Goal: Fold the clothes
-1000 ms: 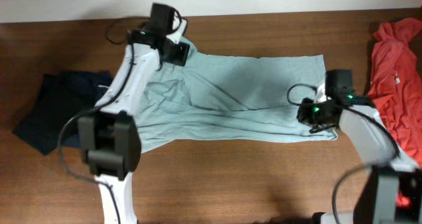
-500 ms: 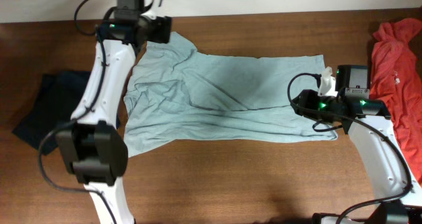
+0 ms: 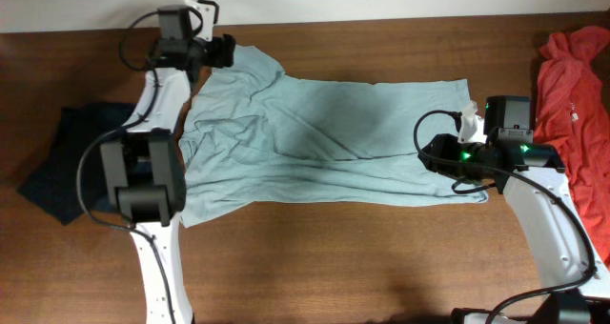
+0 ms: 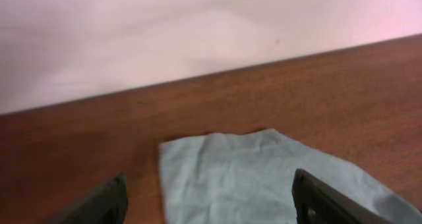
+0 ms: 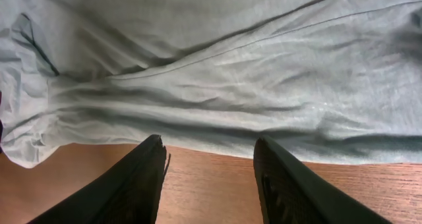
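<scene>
Locate the T-shirt [image 3: 334, 143] spread crosswise over the middle of the wooden table [image 3: 334, 267], creased, hem end toward the right, sleeves toward the left. Find the left gripper [image 3: 221, 50] at the far left corner of the shirt, just beside the upper sleeve. In the left wrist view, confirm fingers [image 4: 109, 197] set wide apart and gripping nothing, sleeve corner flat on the wood ahead. Find the right gripper [image 3: 434, 158] over the shirt's near right corner. In the right wrist view, confirm fingers [image 5: 142, 178] parted above the near side edge, holding nothing. Note a navy garment [image 3: 71, 162] at the table's left end and a red-orange garment [image 3: 572, 95] at the right end.
</scene>
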### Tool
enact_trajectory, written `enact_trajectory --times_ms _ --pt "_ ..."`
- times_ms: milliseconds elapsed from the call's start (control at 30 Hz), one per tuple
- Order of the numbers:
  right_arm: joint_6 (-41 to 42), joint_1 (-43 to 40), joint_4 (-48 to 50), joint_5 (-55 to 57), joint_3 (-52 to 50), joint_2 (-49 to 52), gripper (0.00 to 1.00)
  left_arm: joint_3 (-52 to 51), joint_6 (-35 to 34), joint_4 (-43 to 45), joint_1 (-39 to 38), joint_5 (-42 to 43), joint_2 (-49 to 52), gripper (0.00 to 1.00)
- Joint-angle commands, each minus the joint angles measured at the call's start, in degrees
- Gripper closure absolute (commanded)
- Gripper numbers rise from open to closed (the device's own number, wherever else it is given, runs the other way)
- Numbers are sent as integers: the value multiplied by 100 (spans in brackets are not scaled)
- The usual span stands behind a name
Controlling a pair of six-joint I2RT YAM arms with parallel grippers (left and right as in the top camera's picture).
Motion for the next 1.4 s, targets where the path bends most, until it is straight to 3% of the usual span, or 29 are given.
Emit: enact_trajectory --times_ms 0,433,733,867,967,1033,1367 --pt "-79 -4 -4 -90 83 -59 53 26 -348 280 -37 184 293 24" --pt "-79 -4 -66 37 83 -55 56 26 -376 466 -114 -79 776 27" --pt "-79 -4 -151 37 83 -55 59 26 -378 420 -129 -72 892 39" --pt "-79 -4 -151 37 83 -55 63 26 -376 164 -136 181 907 55" --pt "-79 -4 -149 61 83 -55 64 35 -374 -20 -133 199 901 84" --pt "-76 -4 -146 247 83 -55 64 105 -376 -146 -131 267 874 97" --pt "120 -175 717 621 85 -55 64 1294 -251 -1993 -125 527 299 100"
